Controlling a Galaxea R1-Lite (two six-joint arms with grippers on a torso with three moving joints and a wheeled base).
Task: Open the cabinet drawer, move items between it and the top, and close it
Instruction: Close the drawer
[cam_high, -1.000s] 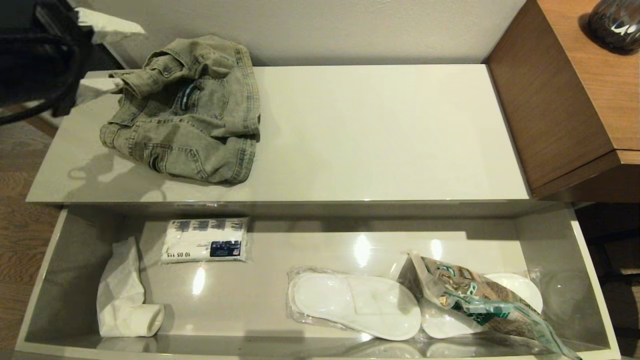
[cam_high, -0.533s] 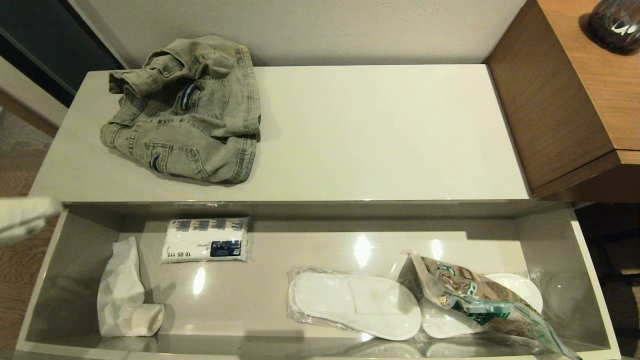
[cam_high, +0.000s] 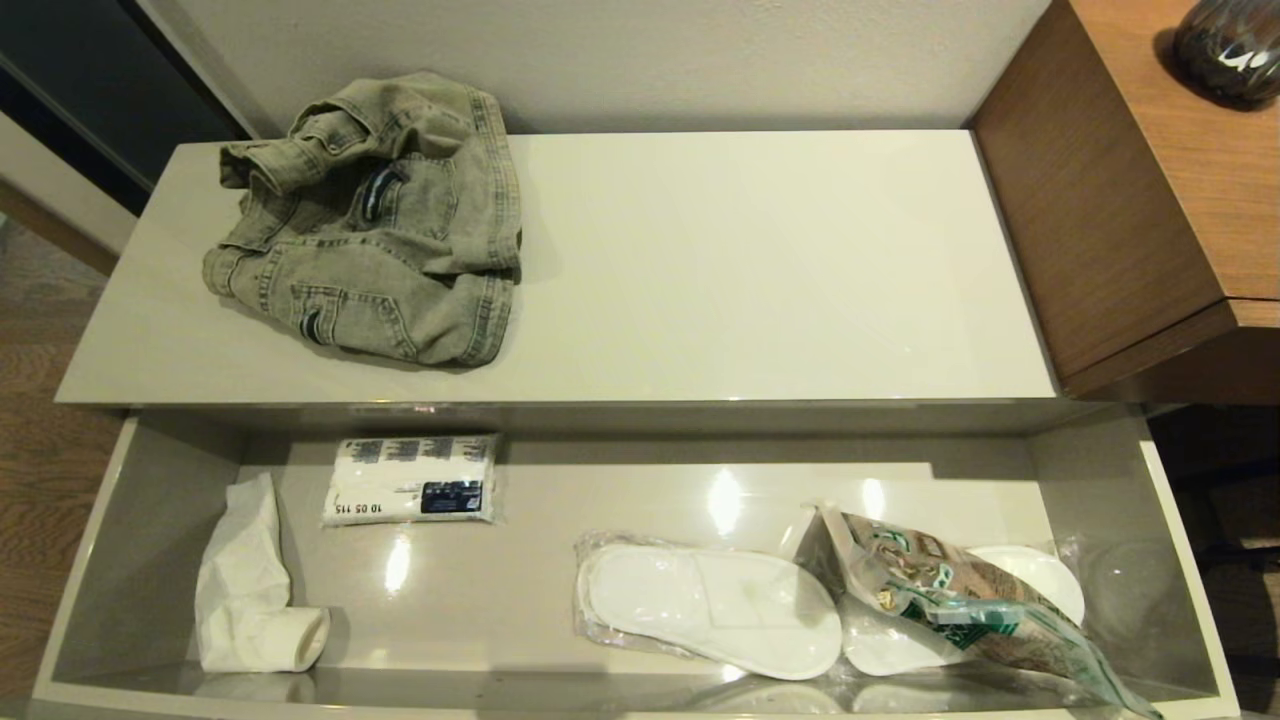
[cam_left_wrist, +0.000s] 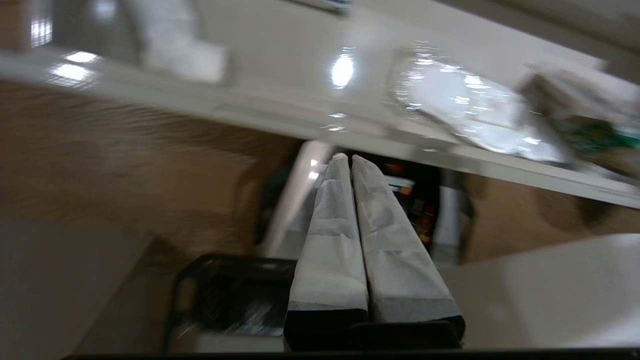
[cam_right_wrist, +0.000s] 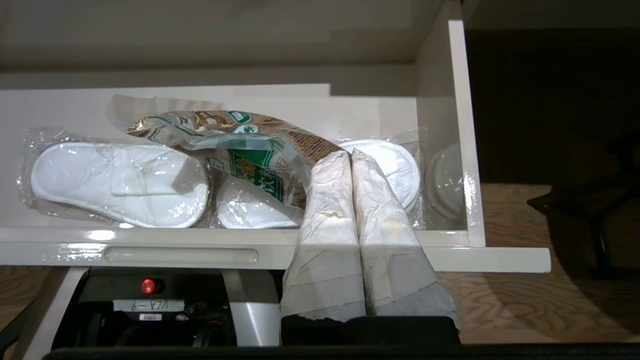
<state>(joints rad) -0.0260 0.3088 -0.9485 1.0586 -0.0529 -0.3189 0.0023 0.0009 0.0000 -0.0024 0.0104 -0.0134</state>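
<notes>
The cabinet drawer (cam_high: 150, 500) stands open, holding the food bag (cam_high: 960, 600) across wrapped slippers (cam_high: 710, 610) and a tissue pack (cam_high: 410, 480) printed "10 05 115"; its Chinese lettering seems unreadable. Denim garment (cam_high: 370, 230) lies on the top (cam_high: 760, 270). Left pincer (cam_left_wrist: 346, 159) and right pincer (cam_right_wrist: 350, 155) pressed together before the drawer front

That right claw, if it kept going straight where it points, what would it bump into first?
Probably the clear plastic food bag with a green band: the shut right gripper points over the cream drawer's front edge at its brown end, though depth is uncertain.
</notes>
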